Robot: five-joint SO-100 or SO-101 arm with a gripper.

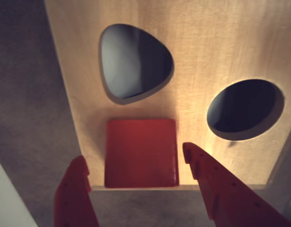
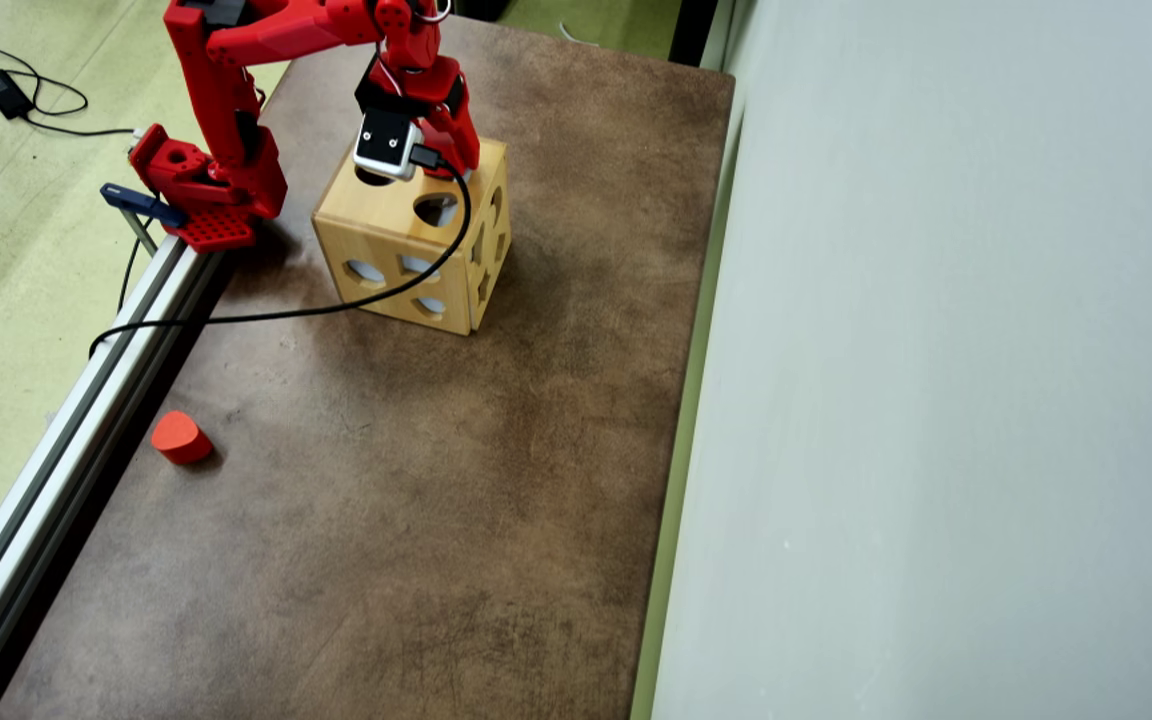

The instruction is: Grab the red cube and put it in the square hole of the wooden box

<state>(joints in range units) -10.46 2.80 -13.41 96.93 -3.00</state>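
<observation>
wooden box (image 1: 216, 52) cropped by wrist view, square hole hidden overhead

In the wrist view the red cube (image 1: 141, 152) sits on top of the wooden box (image 1: 221, 42) at its near edge, while the teardrop hole (image 1: 135, 63) beyond it and the round hole (image 1: 243, 109) to its right stand dark and unblocked. The tool (image 1: 138, 163) straddles the cube, its jaws spread with a thin gap on either side. In the overhead view the table (image 2: 416, 540) lies bare nearer than the box, save an orange-red rounded block (image 2: 180, 437) near the left rail (image 2: 56, 470), and a wall (image 2: 936, 400) closes the right side.
</observation>
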